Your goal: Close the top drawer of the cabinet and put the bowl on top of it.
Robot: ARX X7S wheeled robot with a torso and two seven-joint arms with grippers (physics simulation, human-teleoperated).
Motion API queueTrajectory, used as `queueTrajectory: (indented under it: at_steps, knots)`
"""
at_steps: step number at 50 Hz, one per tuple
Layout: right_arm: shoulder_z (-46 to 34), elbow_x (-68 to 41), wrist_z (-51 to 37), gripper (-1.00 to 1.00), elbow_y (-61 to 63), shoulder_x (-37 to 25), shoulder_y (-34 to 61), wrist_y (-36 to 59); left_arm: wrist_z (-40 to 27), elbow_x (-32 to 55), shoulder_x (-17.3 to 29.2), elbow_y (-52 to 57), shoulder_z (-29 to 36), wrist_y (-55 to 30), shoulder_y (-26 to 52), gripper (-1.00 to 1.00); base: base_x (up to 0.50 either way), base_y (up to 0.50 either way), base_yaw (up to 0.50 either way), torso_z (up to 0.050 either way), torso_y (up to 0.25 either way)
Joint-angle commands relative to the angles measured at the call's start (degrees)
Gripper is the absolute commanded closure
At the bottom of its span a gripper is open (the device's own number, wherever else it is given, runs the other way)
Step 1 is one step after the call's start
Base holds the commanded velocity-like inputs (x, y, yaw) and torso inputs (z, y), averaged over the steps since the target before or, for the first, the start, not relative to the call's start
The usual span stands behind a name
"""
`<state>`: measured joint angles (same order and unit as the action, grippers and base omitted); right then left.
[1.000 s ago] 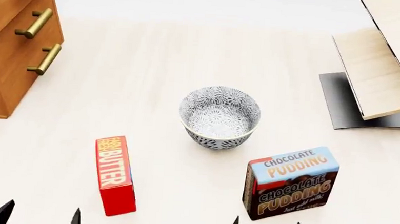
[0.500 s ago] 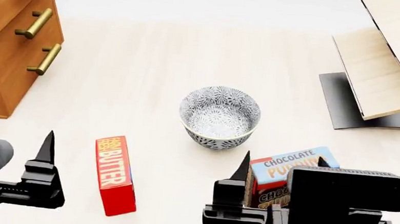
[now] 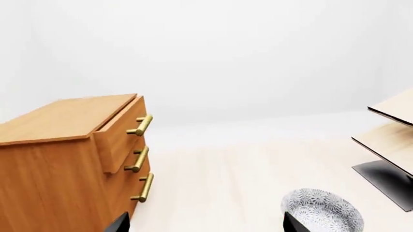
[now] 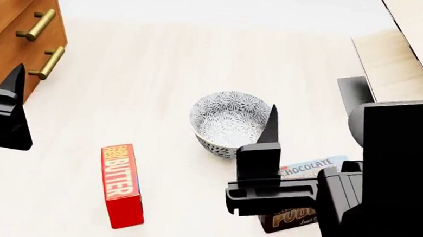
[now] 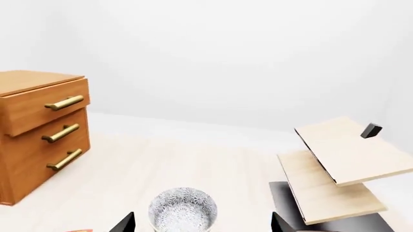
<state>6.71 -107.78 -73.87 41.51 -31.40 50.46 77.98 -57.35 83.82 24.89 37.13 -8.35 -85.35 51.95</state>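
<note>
While the cabinet (image 3: pixel 58 159) on my left has its top drawer (image 3: pixel 119 133) jutting out (first job, I judge, pushing it flush), the bowl (image 4: pixel 232 124) sits mid-table between my empty, wide-open left pincer (image 3: pixel 205 223) and right pincer (image 5: pixel 202 223).

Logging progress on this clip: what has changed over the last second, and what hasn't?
Both arms rose into the head view. The left gripper moved up and left toward the cabinet; the right gripper climbed beside the bowl, now covering most of the pudding box. Nothing was grasped. The bowl, butter box and top drawer, still sticking out, stayed put.
</note>
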Motion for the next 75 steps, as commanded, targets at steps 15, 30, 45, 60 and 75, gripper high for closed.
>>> queueTrajectory:
  at_steps: [15,30,45,60,75]
  knots:
    - [0.51,-8.25,-4.63,-1.0,2.42,-4.31,0.72,-1.98,-12.87,21.39,10.07,2.6,-1.51,5.69,0.65,-1.0,0.07,0.0,0.0,0.0,0.0]
    - [-1.06,-9.36,-5.74,-1.0,3.58,-5.84,1.18,-4.25,-13.26,23.0,11.97,3.85,-1.65,7.65,-0.55,-1.0,0.11,0.0,0.0,0.0,0.0]
    - [0.94,-6.25,-2.36,-1.0,3.5,-5.69,-1.17,-3.52,-11.55,21.0,11.69,4.85,-1.29,7.83,-2.32,-1.0,0.13,0.0,0.0,0.0,0.0]
    - [0.5,-6.35,-2.07,-1.0,2.85,-5.29,-0.3,-6.1,-10.53,20.84,12.94,5.91,-2.15,8.7,-3.98,-1.0,0.13,0.0,0.0,0.0,0.0]
    - [0.13,-4.94,-1.16,-1.0,2.66,-5.68,-0.63,-6.42,-9.09,19.34,12.99,6.16,-1.96,9.18,-4.48,-1.0,0.13,0.0,0.0,0.0,0.0]
